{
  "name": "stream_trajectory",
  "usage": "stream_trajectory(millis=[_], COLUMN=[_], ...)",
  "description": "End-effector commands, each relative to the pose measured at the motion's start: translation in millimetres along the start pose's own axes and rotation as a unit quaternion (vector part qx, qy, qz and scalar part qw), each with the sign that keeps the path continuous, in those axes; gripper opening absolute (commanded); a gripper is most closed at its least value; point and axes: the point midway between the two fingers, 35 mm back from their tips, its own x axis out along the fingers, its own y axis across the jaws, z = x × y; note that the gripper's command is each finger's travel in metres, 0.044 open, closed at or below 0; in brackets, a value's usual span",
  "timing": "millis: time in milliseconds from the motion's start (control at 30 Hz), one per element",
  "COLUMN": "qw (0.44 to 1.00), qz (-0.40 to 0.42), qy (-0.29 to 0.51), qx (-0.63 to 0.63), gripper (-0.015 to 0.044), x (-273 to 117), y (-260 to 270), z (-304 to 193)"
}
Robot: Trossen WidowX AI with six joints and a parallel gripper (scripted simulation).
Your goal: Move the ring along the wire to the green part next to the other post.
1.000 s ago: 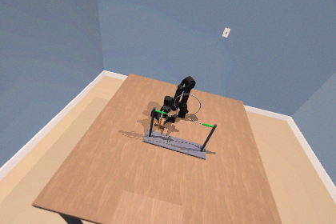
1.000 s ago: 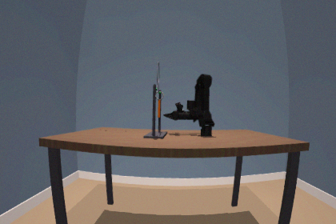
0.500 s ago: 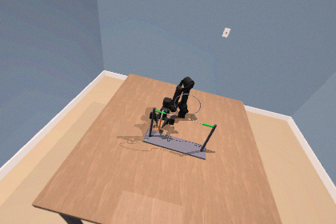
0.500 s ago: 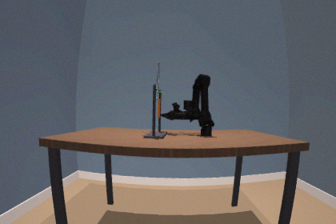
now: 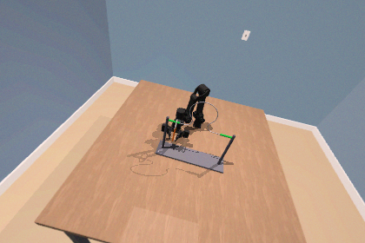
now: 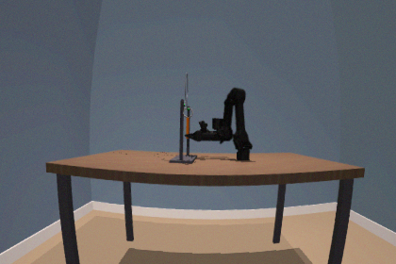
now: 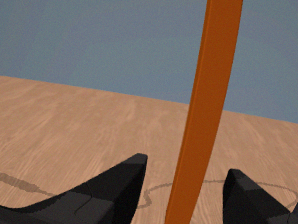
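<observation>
Orange handle stands between parted fingertips

The gripper [image 5: 175, 135] [image 6: 187, 136] [image 7: 186, 172] is spread, visible space on each side of the orange handle [image 5: 174, 134] [image 6: 188, 127] [image 7: 205, 110] in the wrist view; the handle hangs beneath the green wire section [image 5: 174, 121] beside the nearer-to-gripper post [image 5: 165, 133], well inside the table's edges [image 5: 41, 224] [image 6: 207, 179]; it looks flat-sided, slim and plain orange; the wire [image 5: 217, 114] loops high between the posts.
</observation>
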Motion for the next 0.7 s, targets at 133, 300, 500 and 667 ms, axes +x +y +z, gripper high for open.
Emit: stream_trajectory(millis=[133,300,500,667], qw=[1.000,1.000,1.000,1.000], qz=[-0.002,-0.002,-0.002,-0.002], qy=[-0.001,-0.001,-0.001,-0.001], qx=[0.002,0.002,0.002,0.002], gripper=[0.0160,0.0160,0.0160,0.0160], x=[13,20,20,20], y=[0,0,1,1], z=[0,0,0,0])
